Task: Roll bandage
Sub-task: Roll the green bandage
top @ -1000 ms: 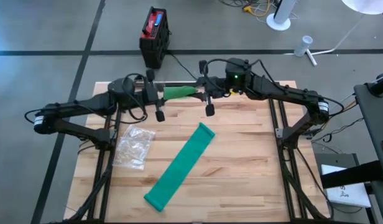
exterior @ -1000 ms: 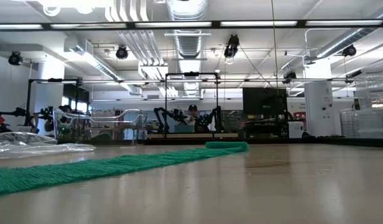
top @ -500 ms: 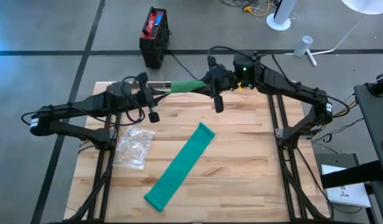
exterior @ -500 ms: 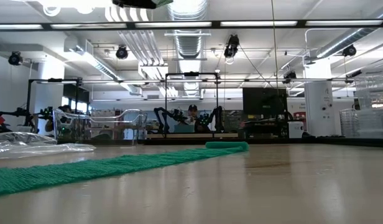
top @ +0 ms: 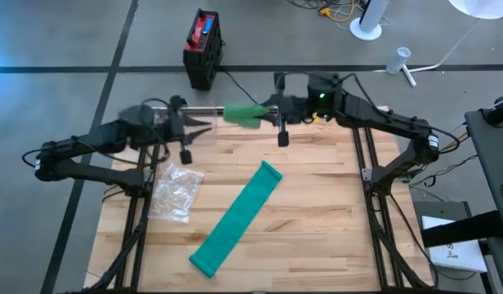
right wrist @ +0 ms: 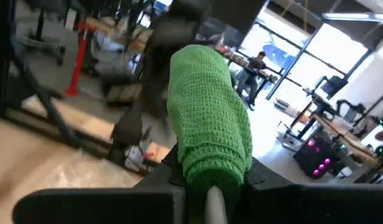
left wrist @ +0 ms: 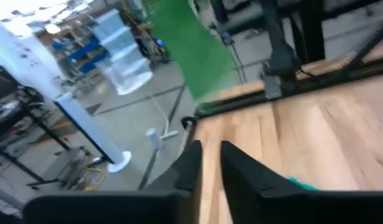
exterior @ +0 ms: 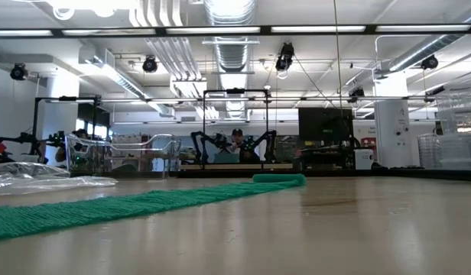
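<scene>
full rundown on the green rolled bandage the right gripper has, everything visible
The rolled bandage is a bright green, waffle-knit fabric wound into a soft, thick roll around a grey rod. The right gripper is shut on it and holds it in the air over the table's far edge, roughly level, pointing toward the left gripper, which is apart from it.

Left arm (top: 96,147) raised, right arm (top: 374,122) raised
</scene>
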